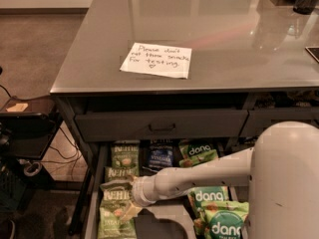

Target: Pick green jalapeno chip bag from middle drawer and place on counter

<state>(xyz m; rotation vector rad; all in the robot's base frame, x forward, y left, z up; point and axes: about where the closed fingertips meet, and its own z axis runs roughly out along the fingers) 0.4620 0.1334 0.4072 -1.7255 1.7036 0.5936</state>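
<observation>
The middle drawer (92,203) stands pulled open under the counter (214,29). Several olive-green KETTLE jalapeno chip bags lie in a column along its left side: one at the back (124,156), one behind the gripper (118,173), and one at the front (115,224). My white arm reaches in from the right. My gripper (119,190) is low in the drawer, right at the KETTLE bag at the front of that column, and partly hides it.
Brighter green dang bags (209,197) fill the drawer's right side. A dark blue bag (160,156) lies at the back middle. The shut upper drawer with a black handle (162,127) overhangs the back. A white handwritten note (156,59) lies on the counter. Cables and a dark stand (25,133) are at the left.
</observation>
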